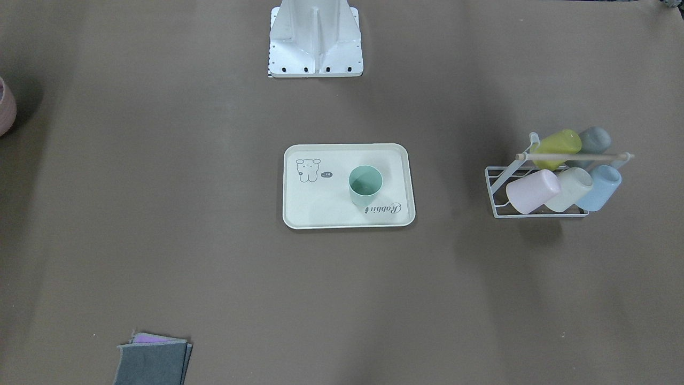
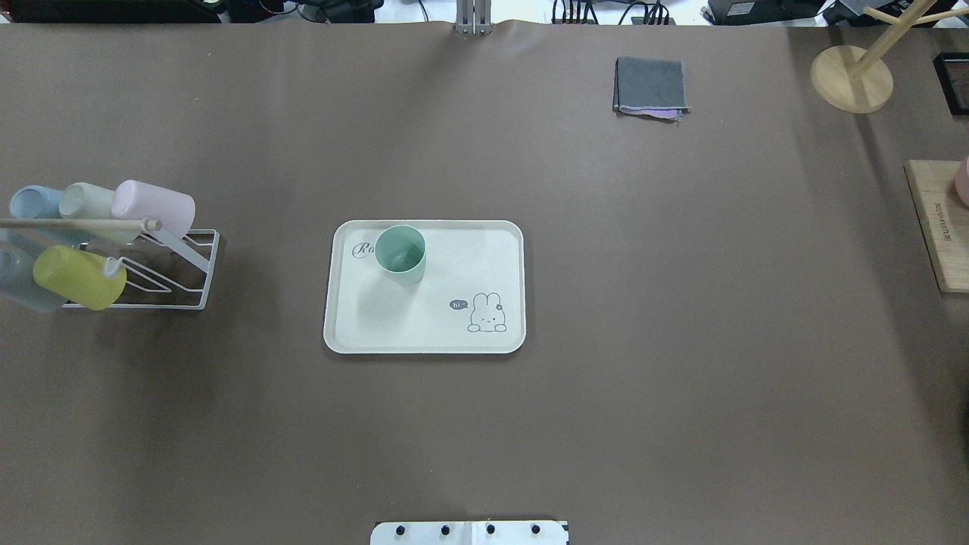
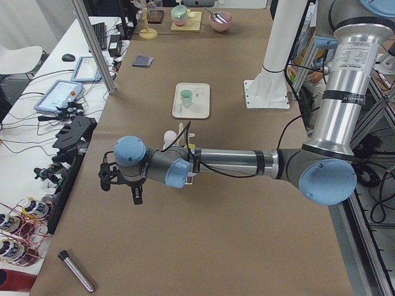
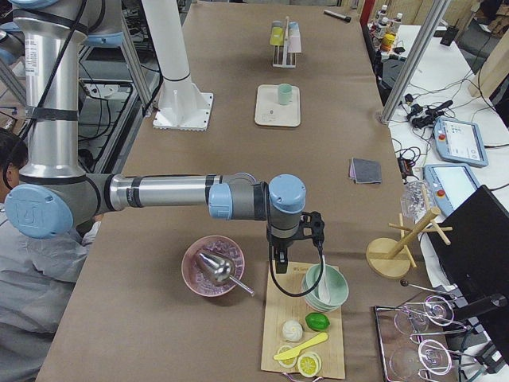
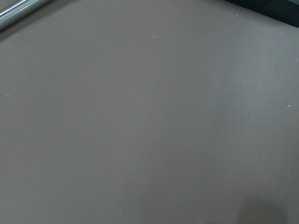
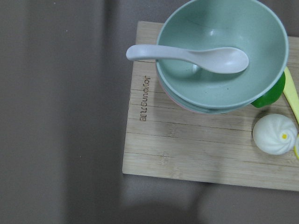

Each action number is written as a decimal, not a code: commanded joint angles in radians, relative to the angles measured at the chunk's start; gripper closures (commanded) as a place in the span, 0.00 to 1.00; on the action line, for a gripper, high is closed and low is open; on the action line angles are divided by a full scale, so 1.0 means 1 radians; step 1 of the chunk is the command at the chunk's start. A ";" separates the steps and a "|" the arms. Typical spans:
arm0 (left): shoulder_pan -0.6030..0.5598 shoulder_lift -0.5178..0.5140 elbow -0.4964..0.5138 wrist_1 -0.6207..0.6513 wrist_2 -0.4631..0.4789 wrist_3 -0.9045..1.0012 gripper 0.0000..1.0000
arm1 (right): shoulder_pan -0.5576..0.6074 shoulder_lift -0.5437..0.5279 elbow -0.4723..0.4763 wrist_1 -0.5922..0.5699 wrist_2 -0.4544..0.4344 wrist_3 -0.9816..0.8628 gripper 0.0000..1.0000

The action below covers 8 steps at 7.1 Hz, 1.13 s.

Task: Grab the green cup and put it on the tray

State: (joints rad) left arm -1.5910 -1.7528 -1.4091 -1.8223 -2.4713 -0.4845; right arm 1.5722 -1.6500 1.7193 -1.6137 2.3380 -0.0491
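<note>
The green cup (image 1: 365, 184) stands upright on the tray (image 1: 320, 208). It looks light, hard and smooth, so hold its sides. I cannot tell if the left tool (image 3: 118, 180) or right tool (image 4: 296, 239) is spread.

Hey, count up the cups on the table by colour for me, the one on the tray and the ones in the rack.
green cup, on the tray: 1
pink cup, in the rack: 1
cream cup: 1
light blue cup: 1
yellow-green cup: 1
grey-blue cup: 1
Total: 6 cups
</note>
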 commanded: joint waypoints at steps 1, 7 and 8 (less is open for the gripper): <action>-0.009 -0.001 -0.002 0.014 0.000 0.001 0.02 | 0.000 -0.005 0.000 0.000 0.001 0.000 0.00; -0.009 0.002 -0.096 0.126 0.017 0.090 0.02 | 0.000 -0.007 0.006 0.000 -0.002 0.000 0.00; -0.017 0.015 -0.102 0.132 0.018 0.095 0.02 | 0.000 -0.007 0.006 0.000 -0.002 0.000 0.00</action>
State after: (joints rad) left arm -1.6009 -1.7486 -1.5060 -1.6977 -2.4556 -0.4131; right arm 1.5723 -1.6567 1.7259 -1.6137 2.3363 -0.0491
